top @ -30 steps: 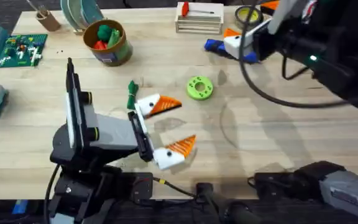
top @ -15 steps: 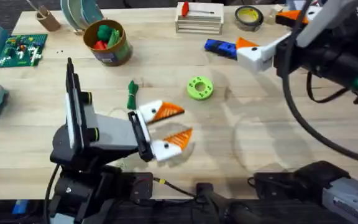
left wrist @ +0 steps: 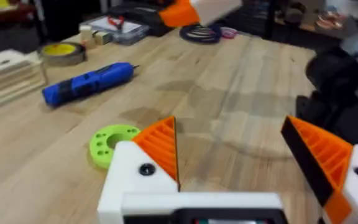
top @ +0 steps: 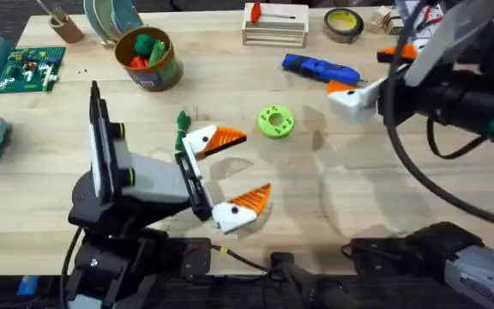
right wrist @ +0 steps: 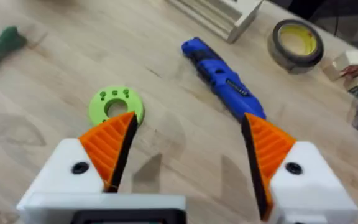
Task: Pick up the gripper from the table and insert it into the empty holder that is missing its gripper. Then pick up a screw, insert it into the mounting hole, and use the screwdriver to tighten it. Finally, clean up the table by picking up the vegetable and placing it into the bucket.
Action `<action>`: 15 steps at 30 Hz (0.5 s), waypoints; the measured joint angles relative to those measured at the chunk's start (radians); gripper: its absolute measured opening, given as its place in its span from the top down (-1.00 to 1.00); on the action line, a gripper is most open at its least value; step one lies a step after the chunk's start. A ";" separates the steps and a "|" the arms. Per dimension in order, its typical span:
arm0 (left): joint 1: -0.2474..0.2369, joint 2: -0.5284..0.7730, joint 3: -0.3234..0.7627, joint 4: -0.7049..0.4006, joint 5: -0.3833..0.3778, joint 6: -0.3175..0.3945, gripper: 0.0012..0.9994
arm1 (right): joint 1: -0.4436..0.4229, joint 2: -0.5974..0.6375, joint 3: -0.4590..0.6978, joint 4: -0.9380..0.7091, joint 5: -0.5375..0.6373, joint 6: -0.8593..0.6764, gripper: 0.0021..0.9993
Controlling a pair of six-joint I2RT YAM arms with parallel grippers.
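From overhead, the left gripper [top: 221,176] is hovering at centre-left of the frame with its fingers spread wide and nothing between them; the vegetable [top: 181,129] is lying on the table [top: 376,202] just beside its upper finger. The green disc [top: 274,121] is sitting near centre. The screwdriver [top: 318,67] is lying at upper centre-right, and the right gripper [top: 360,93] is hanging just below and to the right of it. The bucket [top: 148,58] is standing at upper left, already holding toy items.

In the left wrist view, the left arm's orange pads [left wrist: 160,144] are standing far apart and empty, with the green disc [left wrist: 112,142] at centre-left and the screwdriver [left wrist: 87,83] at upper left.

In the right wrist view, the right gripper [right wrist: 188,155] is gaping open, holding nothing, and the screwdriver [right wrist: 220,78] is lying at upper centre, slanting from upper left to lower right.

The step in hand looks like backing away from the laid-down screwdriver, with the vegetable next. To do it well, the right gripper should be staying open and drawing clear of the blue body, while the left gripper goes for the vegetable.
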 joint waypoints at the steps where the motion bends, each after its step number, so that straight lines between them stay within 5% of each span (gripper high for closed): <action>1: 0.000 0.000 0.008 -0.014 -0.021 -0.027 -0.99 | 0.000 0.012 0.000 -0.008 0.000 0.000 -0.98; 7: 0.000 0.004 0.141 -0.292 -0.176 -0.100 -0.99 | 0.000 0.082 0.000 -0.022 0.000 0.003 -0.98; 15: 0.000 0.184 0.515 -0.626 -0.512 -0.124 -0.99 | 0.000 0.139 0.000 -0.004 0.000 0.004 -0.98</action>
